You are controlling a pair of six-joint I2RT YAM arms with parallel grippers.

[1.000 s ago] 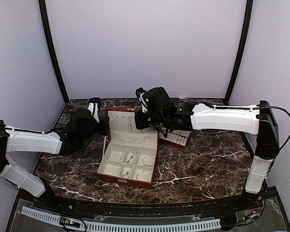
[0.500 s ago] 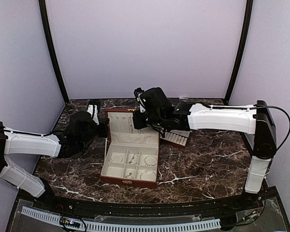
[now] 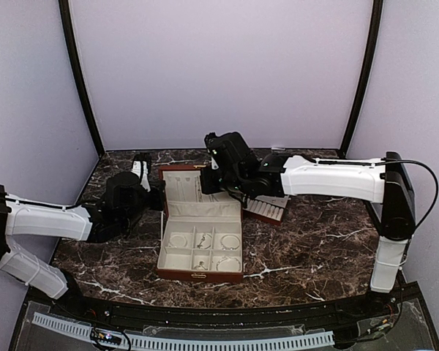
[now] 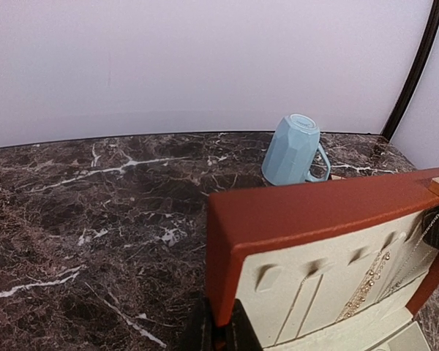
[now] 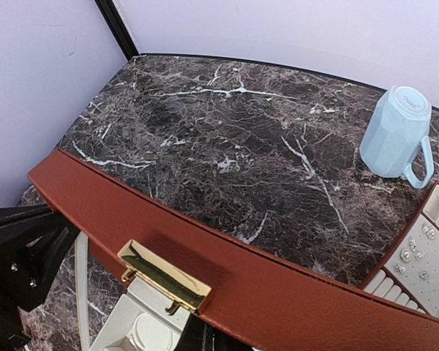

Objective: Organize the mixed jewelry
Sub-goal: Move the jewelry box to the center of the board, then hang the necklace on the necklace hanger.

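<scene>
Jewelry [image 3: 178,239] sorted into open box, both end effectors closed at the lid.

Silver hoops and small pieces lie in the cream compartments of the box [image 3: 197,274], below and in front of both end effectors. Thin chains [image 4: 367,281] hang on the lining of the upright lid [image 4: 314,208], just right of the left end effector [image 4: 221,333], whose fingers are clamped on the lid's left edge. The right end effector [image 3: 207,184] is fully closed at the lid's top edge, next to the gold clasp [image 5: 163,276]; contact cannot be told. Studs [image 5: 423,252] sit in the slotted tray [image 5: 395,287] to its right on the counter [image 3: 314,241]. An upturned blue mug [image 4: 291,150] stands beyond the lid, well apart from both.
</scene>
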